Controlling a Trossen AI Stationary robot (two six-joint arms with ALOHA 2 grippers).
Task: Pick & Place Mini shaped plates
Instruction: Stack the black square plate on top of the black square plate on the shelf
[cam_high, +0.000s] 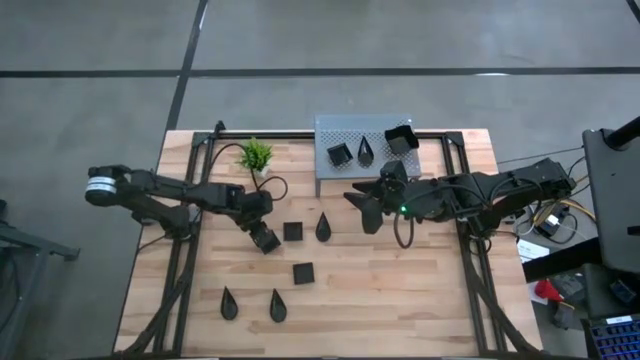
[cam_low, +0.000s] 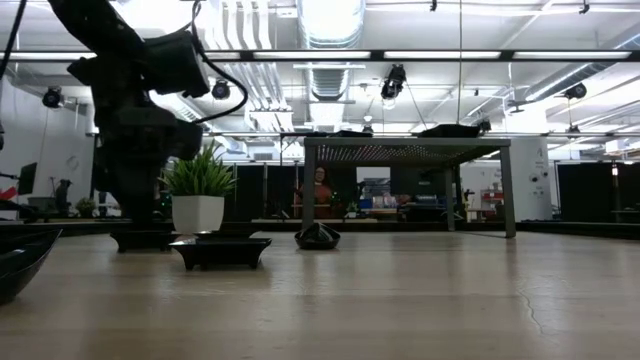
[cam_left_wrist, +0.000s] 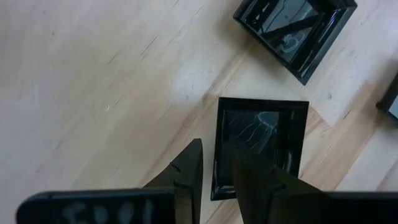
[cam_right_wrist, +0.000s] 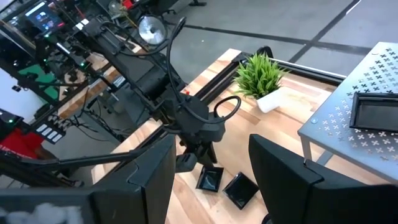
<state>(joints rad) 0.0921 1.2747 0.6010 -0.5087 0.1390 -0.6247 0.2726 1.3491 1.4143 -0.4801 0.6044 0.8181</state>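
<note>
At the bottom of the left wrist frame, the left claw (cam_left_wrist: 217, 180) straddles the raised rim of a glossy black square plate (cam_left_wrist: 261, 146) lying on the pale wood-grain table (cam_left_wrist: 93, 81). A second square plate (cam_left_wrist: 295, 31) lies beyond, upper right. In the high view, the right claw (cam_high: 372, 200) hangs half open and empty, centre-right, before the perforated metal shelf (cam_high: 345, 132).

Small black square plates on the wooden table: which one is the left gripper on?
The leftmost small black square plate. The left gripper straddles its rim; the other two square plates lie apart, untouched.
</note>
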